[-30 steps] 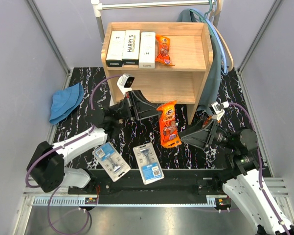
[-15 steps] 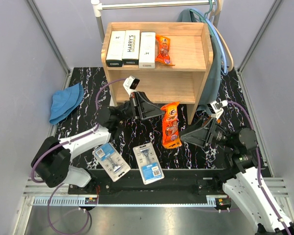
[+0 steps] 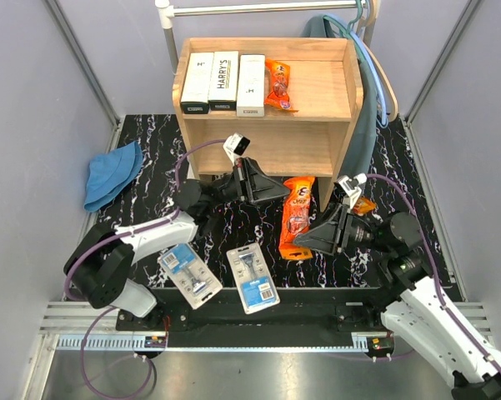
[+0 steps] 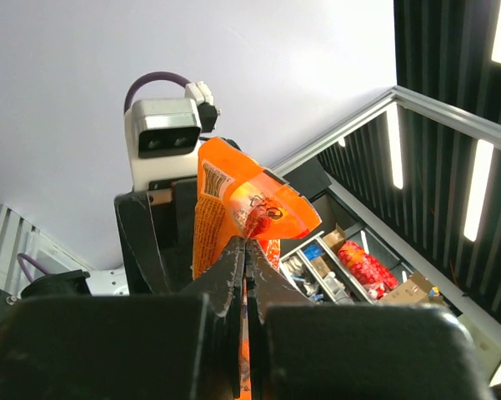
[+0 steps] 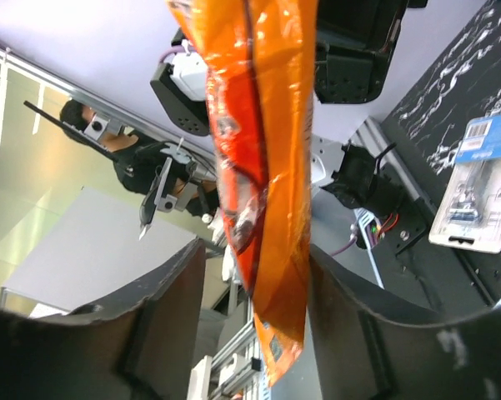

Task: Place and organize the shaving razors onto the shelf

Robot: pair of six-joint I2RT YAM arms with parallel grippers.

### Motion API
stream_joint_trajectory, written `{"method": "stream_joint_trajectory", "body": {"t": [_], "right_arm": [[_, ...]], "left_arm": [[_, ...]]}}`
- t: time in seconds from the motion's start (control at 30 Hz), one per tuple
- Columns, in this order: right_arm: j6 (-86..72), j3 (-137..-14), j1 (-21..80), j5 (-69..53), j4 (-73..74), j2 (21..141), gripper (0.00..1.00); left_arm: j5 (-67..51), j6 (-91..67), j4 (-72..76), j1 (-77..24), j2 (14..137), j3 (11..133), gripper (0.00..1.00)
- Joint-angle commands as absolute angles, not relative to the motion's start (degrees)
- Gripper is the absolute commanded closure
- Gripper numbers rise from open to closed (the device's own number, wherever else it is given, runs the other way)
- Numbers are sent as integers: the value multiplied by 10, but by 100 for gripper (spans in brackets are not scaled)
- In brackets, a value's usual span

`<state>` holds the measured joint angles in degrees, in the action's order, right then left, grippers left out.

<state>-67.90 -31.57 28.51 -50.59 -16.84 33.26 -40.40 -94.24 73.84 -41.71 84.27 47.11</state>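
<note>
My left gripper [image 3: 283,190] [image 4: 247,246] is shut on the top edge of an orange razor pouch [image 3: 298,218] [image 4: 250,200] that hangs above the mat in front of the shelf [image 3: 338,92]. My right gripper [image 3: 305,241] [image 5: 254,267] stands open with its fingers on either side of the pouch's [image 5: 267,125] lower end, a gap showing on one side. On the shelf's top tier lie three white boxes [image 3: 223,82] and another orange pouch [image 3: 277,83]. Two blister cards [image 3: 187,275] [image 3: 253,277] lie on the mat near the front. A third orange pouch [image 3: 363,205] peeks out behind the right arm.
A blue cloth hat [image 3: 112,173] lies at the left of the marbled mat. A metal clothes rail [image 3: 258,8] runs behind the shelf, with a grey-blue garment [image 3: 368,108] hanging down its right side. Grey walls close in both sides.
My left gripper has carried the orange pouch to the right. My right gripper has moved left around the pouch's lower end, and its jaws have narrowed.
</note>
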Motion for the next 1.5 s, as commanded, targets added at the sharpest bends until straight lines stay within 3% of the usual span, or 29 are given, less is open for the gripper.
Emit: {"method": "stream_joint_trajectory", "body": {"t": [0.0,0.27,0.5,0.53,0.63,0.7,0.73,0.77,0.83,0.93,0.97,1.07,1.3,1.47], "right_arm": [[-654,-316,317,-462,-191,350,46],[-644,-317,323,-434,-164,332,73],[-627,-330,323,-417,-108,318,86],[-623,-332,323,-416,-99,319,87],[-616,-341,323,-413,-84,323,89],[-612,-347,323,-410,-76,325,91],[-608,-350,323,-410,-67,326,92],[-606,-352,323,-408,-62,326,92],[-602,-358,323,-405,-49,327,93],[-598,-364,323,-398,-32,327,94],[-598,-365,323,-395,-26,327,94],[-589,-379,323,-390,-5,331,95],[-536,-440,323,-381,101,373,96],[-504,-513,323,-369,175,412,97]], "left_arm": [[-383,-950,906,-421,853,495,100],[-381,-945,911,-420,843,472,100],[-390,-940,904,-412,834,453,97],[-395,-933,901,-410,831,448,92],[-409,-899,872,-404,818,432,54],[-413,-873,814,-395,797,420,33],[-414,-841,789,-391,788,408,28],[-414,-822,718,-381,778,402,18],[-403,-750,625,-369,739,389,9],[-326,-581,323,-359,666,415,3],[-290,-536,154,-362,633,431,2],[-152,-429,-70,-365,593,484,1],[118,-395,-365,-366,559,546,1],[192,-415,-481,-366,556,551,1]]}}
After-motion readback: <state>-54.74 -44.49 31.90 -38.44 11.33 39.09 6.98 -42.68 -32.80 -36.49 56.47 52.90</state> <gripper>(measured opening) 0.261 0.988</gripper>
